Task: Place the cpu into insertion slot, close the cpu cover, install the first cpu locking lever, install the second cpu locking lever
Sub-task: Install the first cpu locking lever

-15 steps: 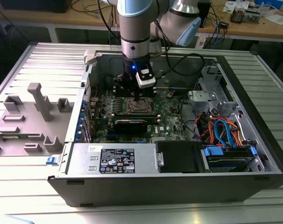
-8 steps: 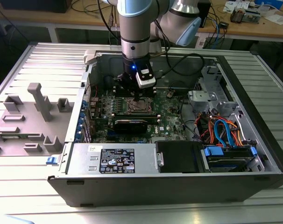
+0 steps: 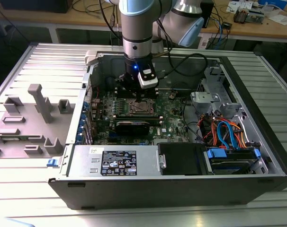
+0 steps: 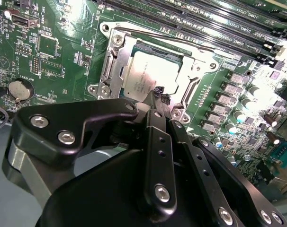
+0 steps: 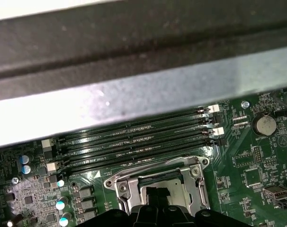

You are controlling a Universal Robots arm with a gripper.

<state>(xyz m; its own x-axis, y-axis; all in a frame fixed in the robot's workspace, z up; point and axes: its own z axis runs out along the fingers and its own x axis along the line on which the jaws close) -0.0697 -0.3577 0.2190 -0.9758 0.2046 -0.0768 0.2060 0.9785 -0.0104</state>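
Gripper (image 4: pixel 157 100) is hanging directly over the insertion slot (image 4: pixel 199 66) inside the open computer case (image 3: pixel 181 189), with its two fingers (image 4: pixel 153 142) drawn together at the tips and nothing visibly clamped between them. In the second wrist view the joined tips are sitting at the edge of the socket, touching or just above its metal rim; which of the two cannot be told.

Cpu (image 4: pixel 143 75) is lying flat in the insertion slot, its silvery-grey top facing up. Cpu cover (image 4: pixel 116 66) is lying down around it, framing the chip through its square window. A thin wire lever (image 4: pixel 181 42) is running along the socket edge that faces the memory slots (image 4: pixel 205 19); whether it is latched cannot be told.

In the exterior view the arm (image 3: pixel 138 28) is reaching down from the far side, and the socket is sitting on the green motherboard (image 3: pixel 174 120) near the middle of the case. A long black card (image 3: pixel 136 126) is lying just on the near side of the socket. A coin battery (image 4: pixel 19 89) is sitting on the board, well apart from the socket. A grey fixture (image 3: pixel 39 101) is standing on the slatted metal table (image 3: pixel 276 94) at the exterior view's left, outside the case.
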